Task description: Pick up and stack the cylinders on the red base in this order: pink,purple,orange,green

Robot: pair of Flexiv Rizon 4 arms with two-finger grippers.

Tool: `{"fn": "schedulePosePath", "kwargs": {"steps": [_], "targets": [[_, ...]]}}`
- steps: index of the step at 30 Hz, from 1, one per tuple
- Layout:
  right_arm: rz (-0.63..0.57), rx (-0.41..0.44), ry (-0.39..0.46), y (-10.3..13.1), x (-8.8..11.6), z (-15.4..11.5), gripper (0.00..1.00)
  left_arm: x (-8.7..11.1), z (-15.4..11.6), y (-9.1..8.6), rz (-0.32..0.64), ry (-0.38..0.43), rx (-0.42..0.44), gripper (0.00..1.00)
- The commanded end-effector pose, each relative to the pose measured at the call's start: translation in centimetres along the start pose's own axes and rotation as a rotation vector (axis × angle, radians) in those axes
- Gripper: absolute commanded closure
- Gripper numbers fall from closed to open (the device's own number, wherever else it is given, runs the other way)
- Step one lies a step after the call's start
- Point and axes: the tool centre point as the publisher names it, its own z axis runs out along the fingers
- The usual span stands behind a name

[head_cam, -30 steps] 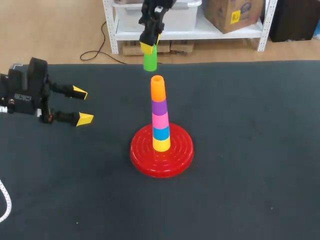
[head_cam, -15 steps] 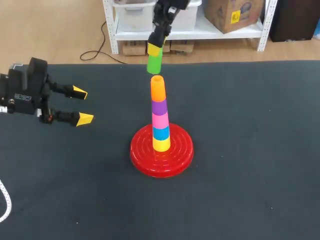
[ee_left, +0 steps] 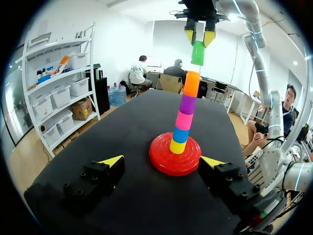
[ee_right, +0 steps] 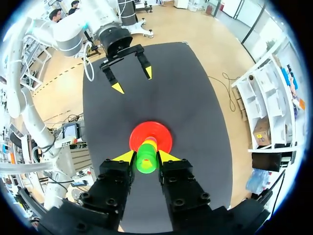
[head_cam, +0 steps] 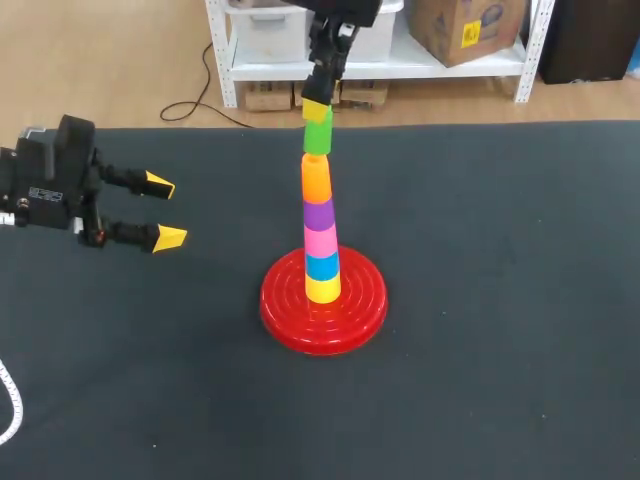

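Red base (head_cam: 280, 305) sits on the dark bench (head_cam: 500, 350), carrying a column of yellow (head_cam: 322, 289), blue (head_cam: 322, 266), pink (head_cam: 320, 240), purple (head_cam: 318, 214) and orange (head_cam: 316, 178) cylinders, orange topmost. Well apart to the base's left, the left tool (head_cam: 165, 212) hangs with fingers spread around nothing. Straight above the base, the right tool (head_cam: 316, 108) pinches the green cylinder (head_cam: 318, 136) from two sides, just over the orange one.

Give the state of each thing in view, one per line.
Green cylinder: held right over the stack, not released.
Stack: upright on the base, orange on top.
Base: lying flat, carrying the stack.
Right gripper: shut on green cylinder.
Left gripper: open, empty.
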Motion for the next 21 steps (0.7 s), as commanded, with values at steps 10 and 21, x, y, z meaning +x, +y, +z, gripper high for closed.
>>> {"fn": "schedulePosePath", "kwargs": {"steps": [10,21], "targets": [[-0.034,0.028,0.01,0.17,-0.16,0.18,1.0,0.14,0.03,0.0,0.002,-0.005,-0.001,0.0],[-0.05,0.04,0.022,0.34,-0.26,0.24,1.0,0.14,0.03,0.0,0.002,-0.005,-0.001,0.0]]}}
